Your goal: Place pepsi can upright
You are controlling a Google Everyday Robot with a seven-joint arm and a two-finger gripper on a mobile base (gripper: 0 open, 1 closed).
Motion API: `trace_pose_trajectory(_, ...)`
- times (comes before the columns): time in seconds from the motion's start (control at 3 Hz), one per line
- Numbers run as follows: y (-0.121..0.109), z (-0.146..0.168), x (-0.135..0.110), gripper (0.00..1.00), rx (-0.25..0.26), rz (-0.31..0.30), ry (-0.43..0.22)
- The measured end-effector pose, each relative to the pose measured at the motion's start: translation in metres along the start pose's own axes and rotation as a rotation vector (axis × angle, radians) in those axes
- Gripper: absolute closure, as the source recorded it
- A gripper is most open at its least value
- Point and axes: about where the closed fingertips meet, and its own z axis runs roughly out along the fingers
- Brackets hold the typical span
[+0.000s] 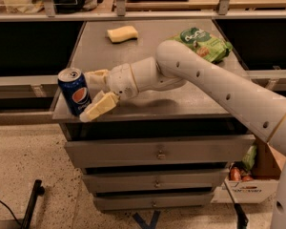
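Our tool [88,96], a cream two-finger gripper on a white arm, is spread wide at the front-left corner of the grey metal bench [181,104]. Its fingers flank the right side of the small dark-blue aluminium pepsi can [72,92], the lower one touching it or nearly so. The can stands upright, close to the edge. We judge the can not yet gripped. The next move calls for closing the fingers without nudging the can off.

pepsi can [72,92]: pepsi globe logo | gripper [88,96]: just beside can
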Motion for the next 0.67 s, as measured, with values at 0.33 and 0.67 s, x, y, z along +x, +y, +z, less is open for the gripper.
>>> trace_pose_trajectory(0.33,0.0046,0.0054,-0.0021,0.41,-0.008,-0.001,-0.006)
trace_pose_trajectory(0.67,0.0074,0.0085,-0.0047,0.64,-0.020,-0.001,-0.015)
